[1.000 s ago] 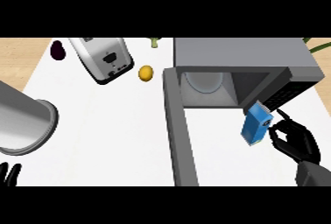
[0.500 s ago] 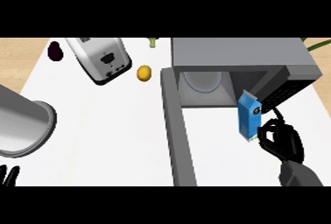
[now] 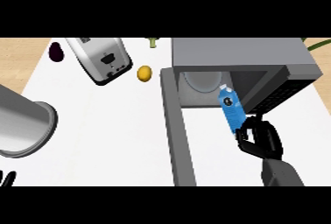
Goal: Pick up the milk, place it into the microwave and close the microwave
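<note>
The milk (image 3: 230,109), a blue carton, is up off the surface (image 3: 110,127) and tilted, its top leaning far and left into the mouth of the microwave (image 3: 258,54). Its near end is caught in the right hand (image 3: 262,140), whose fingers (image 3: 244,136) curl round the carton's base. The carton sits at the threshold, its cap just over the oven floor, the round turntable (image 3: 203,81) farther in and a little left. The door (image 3: 177,131) stands swung out toward the near side, a long grey slab left of the hand.

I'd say this is the placing step, roughly half done. The next move calls for carrying the carton deeper, setting it upright on the turntable, letting go, and getting the arm out before the door swings.

The left hand (image 3: 6,178) shows only as fingertips at the near left edge, straight and resting. Farther off sit a toaster (image 3: 100,59), a lemon (image 3: 144,73) and an eggplant (image 3: 22,120).
</note>
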